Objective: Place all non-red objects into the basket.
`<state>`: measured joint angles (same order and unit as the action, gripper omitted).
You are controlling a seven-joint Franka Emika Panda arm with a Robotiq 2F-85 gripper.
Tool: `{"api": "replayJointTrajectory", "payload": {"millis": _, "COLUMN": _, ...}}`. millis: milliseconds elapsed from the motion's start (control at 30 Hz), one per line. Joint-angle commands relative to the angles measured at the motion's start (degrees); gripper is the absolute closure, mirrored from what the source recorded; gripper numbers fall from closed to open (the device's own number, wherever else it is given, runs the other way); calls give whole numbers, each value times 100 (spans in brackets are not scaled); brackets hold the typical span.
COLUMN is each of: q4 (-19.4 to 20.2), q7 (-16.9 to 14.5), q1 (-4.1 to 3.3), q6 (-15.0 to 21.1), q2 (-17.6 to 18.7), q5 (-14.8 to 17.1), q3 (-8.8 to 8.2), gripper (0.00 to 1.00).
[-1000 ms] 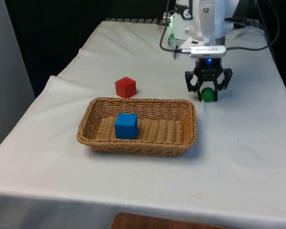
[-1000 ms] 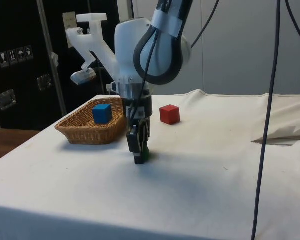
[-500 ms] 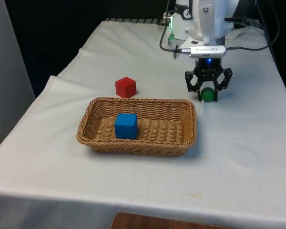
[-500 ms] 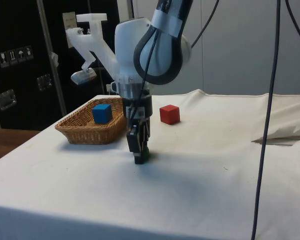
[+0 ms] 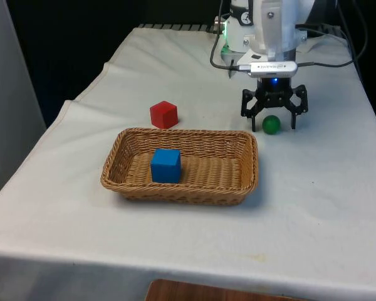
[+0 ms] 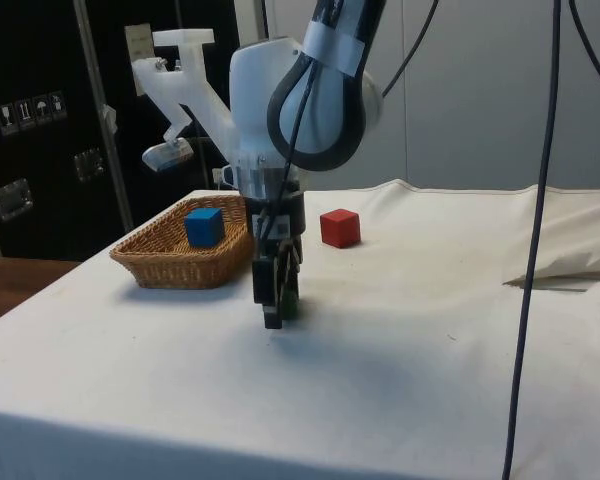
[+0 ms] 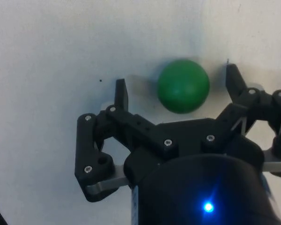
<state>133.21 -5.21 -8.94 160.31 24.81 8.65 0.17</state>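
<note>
- End effector [image 5: 273, 118]: black, two-fingered, lowered close to the counter [image 5: 175, 56]; jaws spread wide, holding nothing. Also visible from the side [image 6: 274, 305] and from the wrist [image 7: 175, 86].
- Green ball [image 5: 271, 124]: resting on the white cloth between the spread fingers [image 7: 120, 93], apart from both, nearer one than the other. Seen at [image 6: 289, 306] from the side and at [image 7: 183, 86] from the wrist.
- Basket [image 5: 241, 182]: woven wicker, rectangular, shallow; at about 8 o'clock from the ball in the front view, near it but not touching. Seen from the side at [image 6: 165, 262].
- Blue cube [image 5: 166, 165]: lying inside the basket, toward the front view's left half of it. Seen from the side at [image 6: 204, 226].
- Red cube [image 5: 163, 114]: on the cloth outside the basket, just beyond its far rim, at about 9 o'clock from the end effector in the front view and well apart from it. Seen from the side at [image 6: 339, 228].
</note>
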Motion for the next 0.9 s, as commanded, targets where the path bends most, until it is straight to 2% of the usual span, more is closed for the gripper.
{"api": "replayJointTrajectory", "payload": {"millis": 0, "q4": -23, "q7": -69, "q1": 69, "q6": 6, "q2": 23, "q5": 86, "q3": 86, "gripper": 0}}
{"api": "replayJointTrajectory", "payload": {"millis": 133, "q4": -23, "q7": -69, "q1": 69, "q6": 6, "q2": 23, "q5": 86, "q3": 86, "gripper": 0}}
{"api": "replayJointTrajectory", "payload": {"millis": 167, "q4": -6, "q7": 0, "q1": 6, "q6": 0, "q2": 6, "q5": 0, "q3": 0, "gripper": 0}}
{"api": "replayJointTrajectory", "payload": {"millis": 200, "q4": -29, "q7": -52, "q1": 57, "q6": -11, "q2": 11, "q5": 69, "q3": 63, "gripper": 0}}
{"api": "replayJointTrajectory", "payload": {"millis": 400, "q4": -23, "q7": -29, "q1": 46, "q6": -149, "q2": -120, "q5": 11, "q3": -6, "gripper": 0}}
{"api": "replayJointTrajectory", "payload": {"millis": 467, "q4": -40, "q7": -11, "q1": 23, "q6": -74, "q2": -57, "q5": 0, "q3": -23, "gripper": 0}}
{"api": "replayJointTrajectory", "payload": {"millis": 533, "q4": -11, "q7": -23, "q1": 40, "q6": -223, "q2": -189, "q5": 6, "q3": -23, "gripper": 0}}
{"api": "replayJointTrajectory", "payload": {"millis": 700, "q4": 6, "q7": -40, "q1": 52, "q6": -258, "q2": -223, "q5": 29, "q3": 0, "gripper": 0}}
{"api": "replayJointTrajectory", "payload": {"millis": 733, "q4": -6, "q7": -17, "q1": 34, "q6": -264, "q2": -218, "q5": 0, "q3": -29, "gripper": 0}}
{"api": "replayJointTrajectory", "payload": {"millis": 800, "q4": 6, "q7": -46, "q1": 57, "q6": -264, "q2": -223, "q5": 40, "q3": 6, "gripper": 0}}
{"api": "replayJointTrajectory", "payload": {"millis": 833, "q4": 6, "q7": -46, "q1": 63, "q6": -269, "q2": -223, "q5": 40, "q3": 11, "gripper": 3}}
{"api": "replayJointTrajectory", "payload": {"millis": 867, "q4": 6, "q7": -52, "q1": 63, "q6": -269, "q2": -223, "q5": 46, "q3": 17, "gripper": 19}}
